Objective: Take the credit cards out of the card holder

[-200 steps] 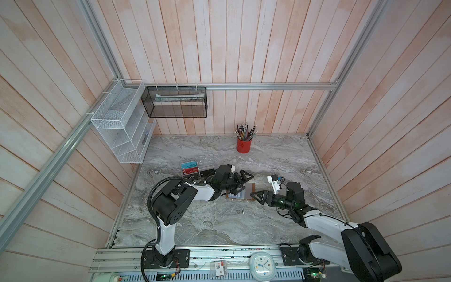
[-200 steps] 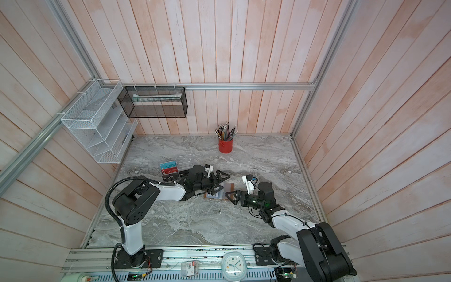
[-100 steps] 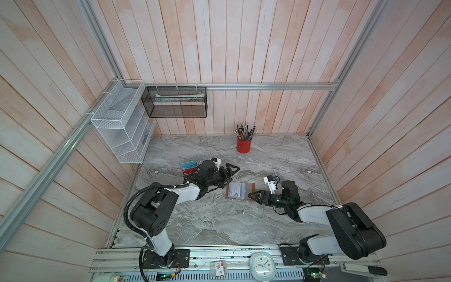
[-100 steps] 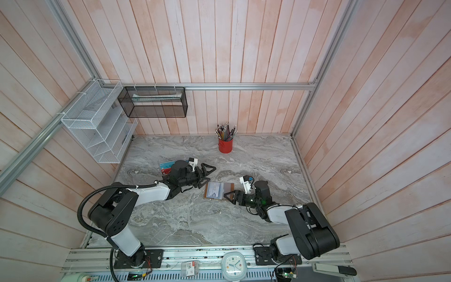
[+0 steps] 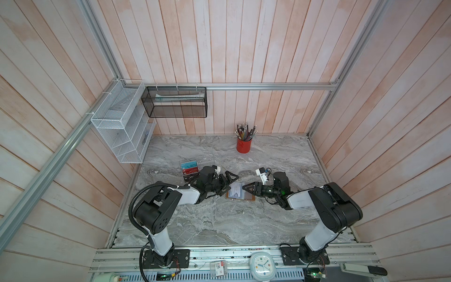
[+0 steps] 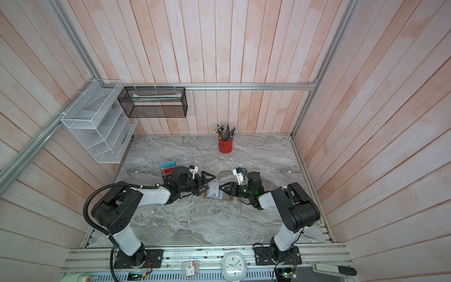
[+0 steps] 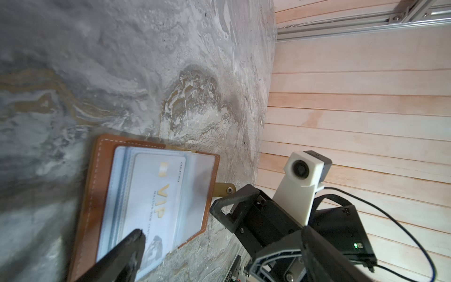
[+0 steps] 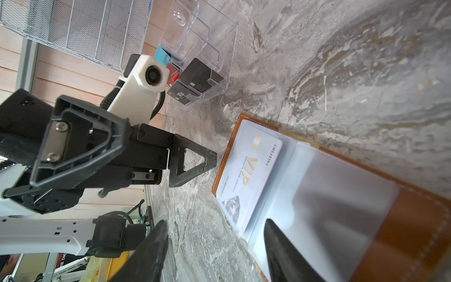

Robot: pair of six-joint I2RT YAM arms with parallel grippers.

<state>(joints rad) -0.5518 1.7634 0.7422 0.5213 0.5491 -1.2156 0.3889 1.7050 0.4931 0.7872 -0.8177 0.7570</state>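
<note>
Left wrist view: the card holder (image 7: 87,185) lies opened flat on the worktop (image 7: 122,61), leather down and clear sleeves (image 7: 195,195) up. Its snap strap (image 7: 223,190) sticks out past one edge.
Card on show: one whitish-silver card (image 7: 156,195) with gold letters sits inside the top sleeve, and its full face is visible through the plastic.
Other cards: I see no gold or black card. If they are under the other sleeves, I cannot tell.
Left hand (image 5: 228,184): the jaws are spread very wide, with nothing between them. In the left wrist view one fingertip (image 7: 133,241) is over a corner of the card; touching or just above, I cannot say.
Right hand (image 8: 214,244): the jaws are about half apart and empty. In the right wrist view one finger is above the sleeve and the other is outside the holder's edge, over bare worktop.
Holder against the hands: in both top views it lies between the two hands, the left hand at one end and the right hand at the opposite end, both low and very near.
Why so: I judge the flat open position lets the sleeves be reached from above. The left fingertip is probably there to press the holder down, so that it does not slide when the card is pulled.
Next move: likely the right hand must come lower and pinch the card's end, which is thin and slippery inside the plastic.
Not the job: the acrylic rack (image 5: 197,163) with Vip cards stands beside the left arm, apart from the holder.
</note>
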